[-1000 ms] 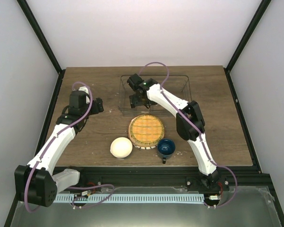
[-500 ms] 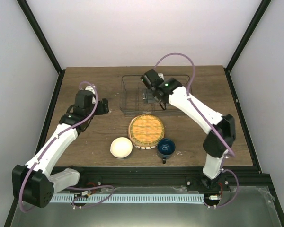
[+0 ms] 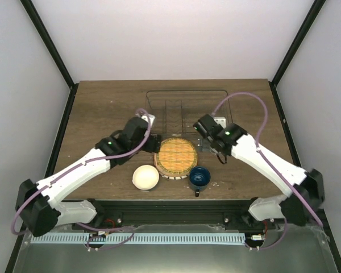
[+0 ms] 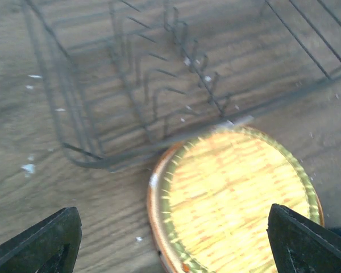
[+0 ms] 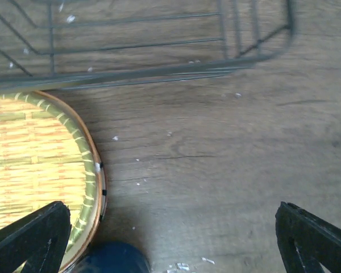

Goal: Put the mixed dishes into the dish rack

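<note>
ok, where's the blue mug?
Top view: the blue mug sits near the front edge of the table, right of centre, by the near-right rim of the woven plate; the cream bowl lies left of that plate.

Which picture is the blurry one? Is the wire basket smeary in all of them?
Left wrist view: blurriest, the dish rack wires look smeared and the yellow-orange plate is fuzzy and washed out bright. Right wrist view: sharper, the plate's weave and the table grain show clearly, the rack wires only slightly soft. Top view: crisp, evenly lit, no glare.
</note>
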